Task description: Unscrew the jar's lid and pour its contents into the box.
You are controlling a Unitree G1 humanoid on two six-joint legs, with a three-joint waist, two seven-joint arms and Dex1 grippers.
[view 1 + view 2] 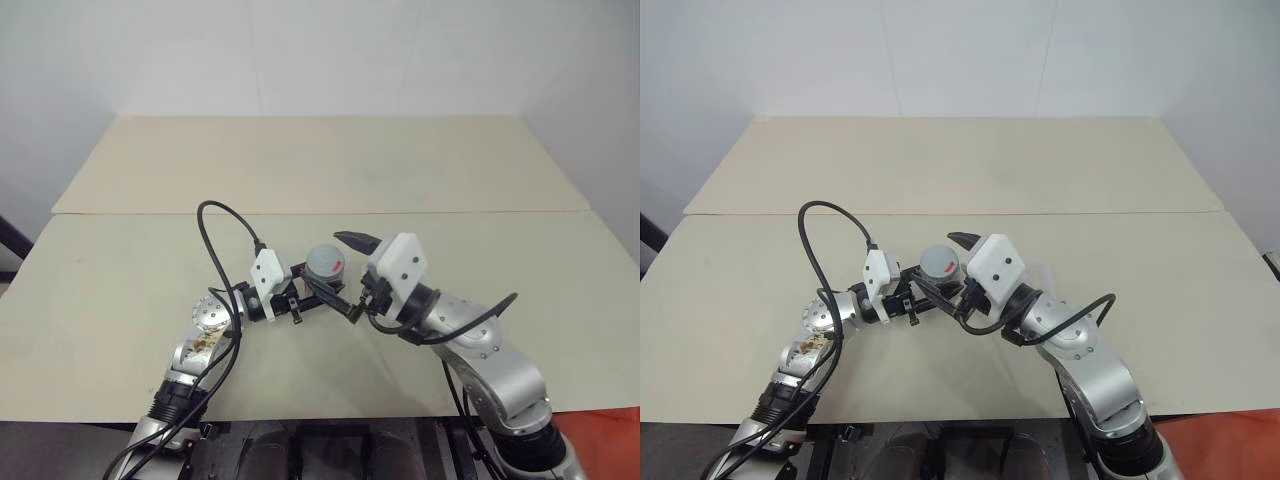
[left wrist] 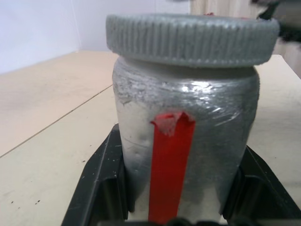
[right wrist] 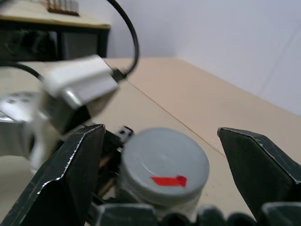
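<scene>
Still lidded jar [image 2: 186, 136], contents unseen

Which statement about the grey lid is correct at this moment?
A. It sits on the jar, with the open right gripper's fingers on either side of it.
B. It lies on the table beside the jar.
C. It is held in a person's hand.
A: the lid still caps the jar, which the left gripper grips, and the right gripper stands open around it.

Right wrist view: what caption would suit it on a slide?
Open right gripper straddling the grey lid of the jar held upright by the left gripper.
</scene>
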